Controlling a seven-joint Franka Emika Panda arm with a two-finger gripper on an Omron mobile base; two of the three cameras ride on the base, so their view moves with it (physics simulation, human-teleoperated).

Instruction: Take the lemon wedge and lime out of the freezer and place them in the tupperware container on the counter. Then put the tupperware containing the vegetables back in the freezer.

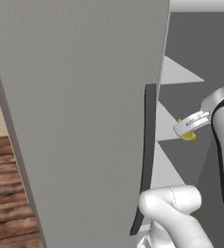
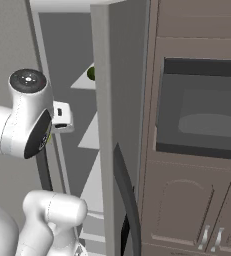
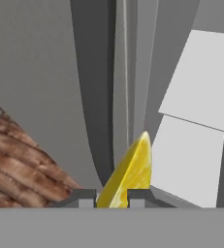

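Lemon wedge (image 3: pixel 128 177) pinched between the nearly closed gripper (image 3: pixel 112 197) fingers, just outside the open freezer (image 1: pixel 84 97), lime (image 2: pixel 91 73) on an upper shelf inside; judged mid-carry, first fruit; next, swing away from freezer toward tupperware container, without squeezing loose.

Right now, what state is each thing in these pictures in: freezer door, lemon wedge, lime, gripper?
freezer door: swung open, shelves exposed.
gripper: shut on the lemon wedge, beside the freezer shelves.
lemon wedge: pinched between the fingertips, clear of the shelves.
lime: lying on an upper freezer shelf, mostly hidden by the door edge.
cabinet doors right of the freezer: closed.
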